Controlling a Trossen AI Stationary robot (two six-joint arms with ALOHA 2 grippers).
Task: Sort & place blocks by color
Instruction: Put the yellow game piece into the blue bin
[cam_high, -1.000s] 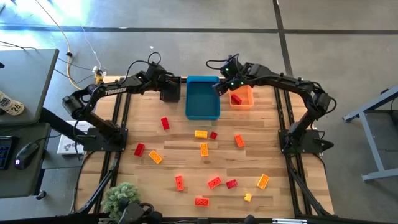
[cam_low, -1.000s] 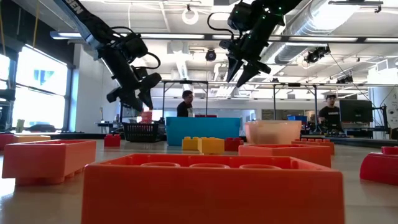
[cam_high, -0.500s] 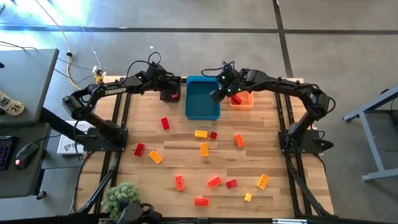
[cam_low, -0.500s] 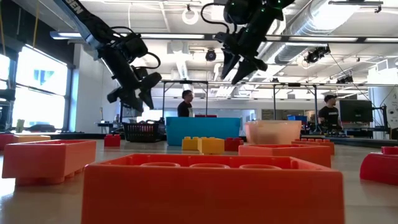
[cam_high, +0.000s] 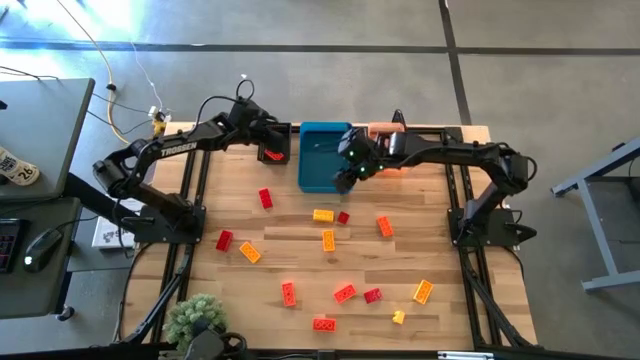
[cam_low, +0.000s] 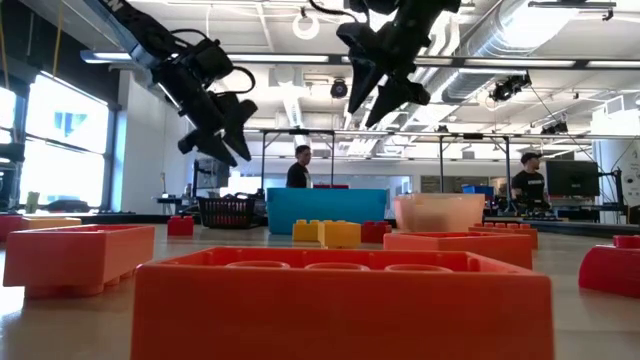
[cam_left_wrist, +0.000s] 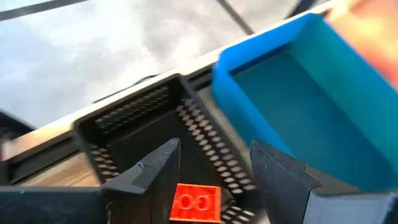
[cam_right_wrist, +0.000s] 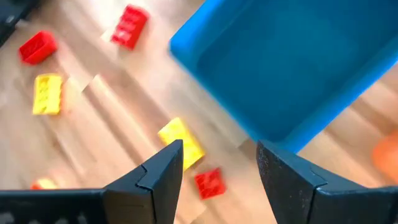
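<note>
Several small studded blocks in red, orange and yellow lie scattered on the wooden table, among them a yellow one (cam_high: 323, 215) and a red one (cam_high: 265, 198). One red block (cam_left_wrist: 196, 202) lies on the floor of the black bin (cam_left_wrist: 134, 115). My left gripper (cam_left_wrist: 211, 152) hangs open above that bin, its fingers clear of the block. My right gripper (cam_high: 347, 172) hangs open and empty over the near right part of the blue bin (cam_high: 322, 160). The right arm partly covers the orange bin (cam_low: 440, 212).
The three bins stand in a row along the table's far edge, black, blue, then orange. The loose blocks spread over the middle and near half of the table, such as an orange one (cam_high: 422, 291). People stand in the room behind.
My right gripper has swung from the blue bin's right edge toward the table's near side, to above that bin's near right part, staying open and empty. My left gripper has rolled a little above the black bin, and the red block now shows on that bin's floor.
</note>
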